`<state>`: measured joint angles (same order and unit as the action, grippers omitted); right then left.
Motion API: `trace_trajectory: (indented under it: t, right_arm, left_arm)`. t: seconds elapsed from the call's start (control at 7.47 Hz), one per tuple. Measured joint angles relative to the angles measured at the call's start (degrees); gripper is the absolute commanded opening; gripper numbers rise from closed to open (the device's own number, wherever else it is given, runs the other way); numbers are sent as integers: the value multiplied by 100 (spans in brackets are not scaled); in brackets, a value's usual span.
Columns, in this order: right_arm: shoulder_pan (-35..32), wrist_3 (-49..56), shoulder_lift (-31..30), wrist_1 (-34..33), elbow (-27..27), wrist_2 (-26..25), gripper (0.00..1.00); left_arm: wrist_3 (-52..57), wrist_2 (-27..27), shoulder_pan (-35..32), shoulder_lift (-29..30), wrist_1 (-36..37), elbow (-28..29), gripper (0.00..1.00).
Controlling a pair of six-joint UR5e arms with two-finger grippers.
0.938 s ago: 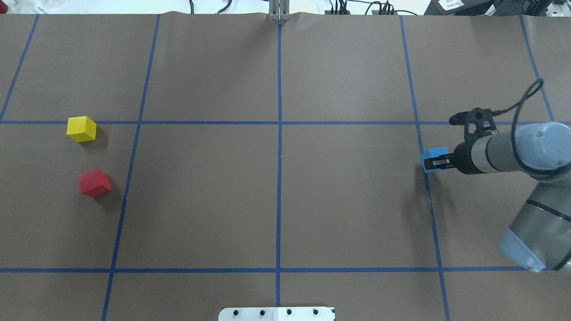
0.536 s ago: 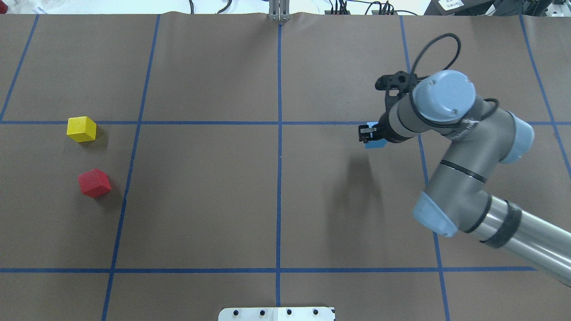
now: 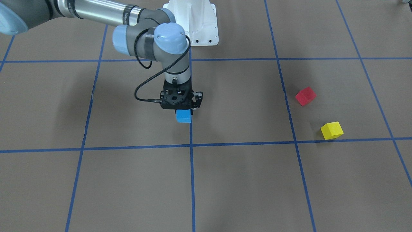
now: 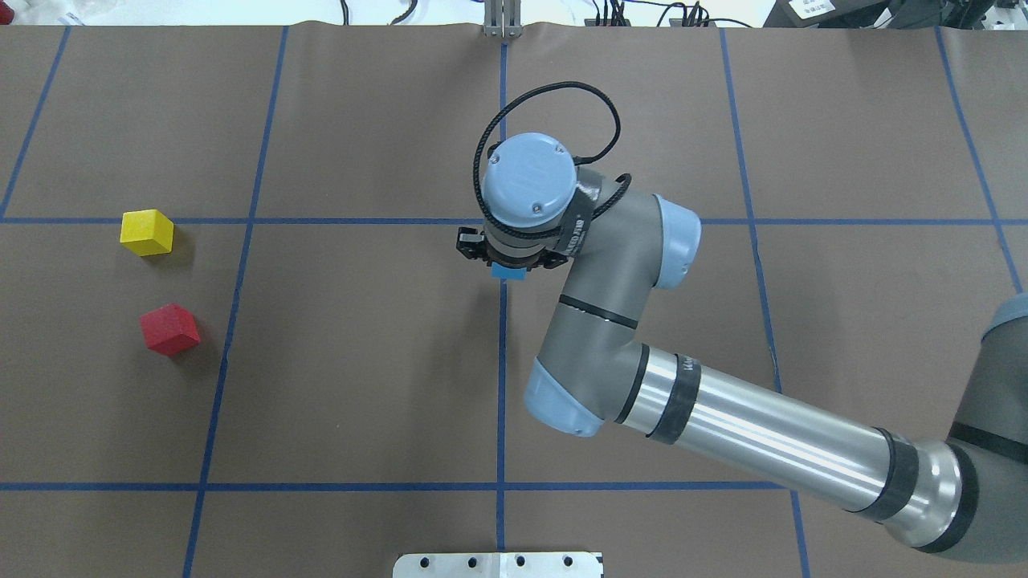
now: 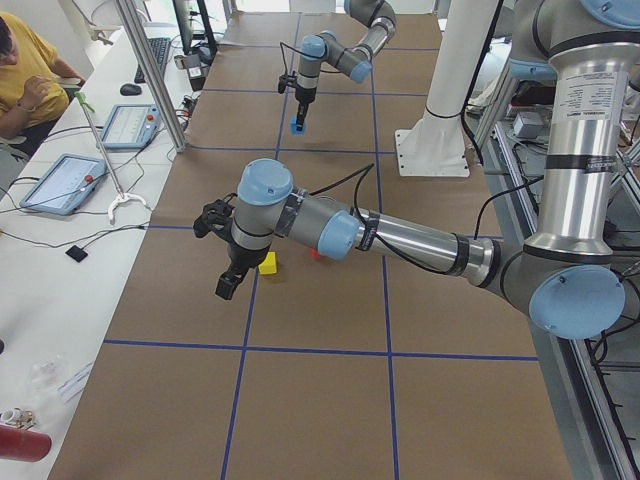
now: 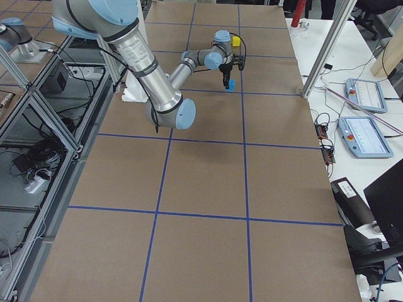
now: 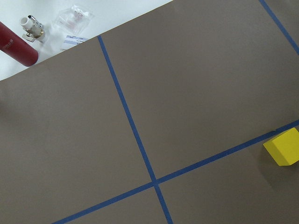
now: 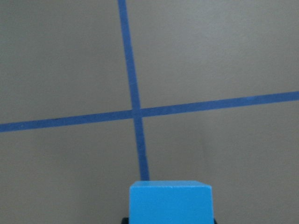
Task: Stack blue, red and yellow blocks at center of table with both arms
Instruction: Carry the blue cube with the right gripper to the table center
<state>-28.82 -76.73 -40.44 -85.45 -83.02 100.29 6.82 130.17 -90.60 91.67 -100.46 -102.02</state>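
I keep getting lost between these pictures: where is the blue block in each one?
Front-facing: blue block just left of centre.
Overhead: near centre.
Exterior left: far, top middle.
Exterior right: far, top, just right of middle.
Left wrist: not in it.
Right wrist: bottom edge, middle.
Shared landmark: the middle tape line beside it.

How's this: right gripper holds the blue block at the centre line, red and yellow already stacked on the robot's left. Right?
No. The red block and yellow block sit apart on the table, not stacked; the overhead view shows it. The right gripper does hold the blue block.
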Motion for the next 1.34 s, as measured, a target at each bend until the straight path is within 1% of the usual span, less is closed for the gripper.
trace_trajectory:
  t: [0.13, 0.4, 0.54, 0.67, 1.07, 1.34]
  right_arm:
    - [215, -67, 106, 1, 123, -200, 42]
    - [420, -34, 84, 2, 218, -417, 42]
    - [437, 49, 26, 2, 220, -444, 54]
    - [436, 143, -38, 6, 210, -455, 100]
    - [409, 209, -174, 151, 151, -532, 100]
    - [175, 241, -206, 251, 74, -488, 100]
  left_arm:
    - [2, 0, -1, -15, 0, 35, 100]
    - [3, 0, -2, -32, 0, 54, 100]
    - [3, 0, -2, -35, 0, 53, 100]
    - [3, 0, -2, -35, 0, 50, 100]
    - [6, 0, -2, -36, 0, 43, 100]
    - [11, 5, -1, -30, -2, 36, 100]
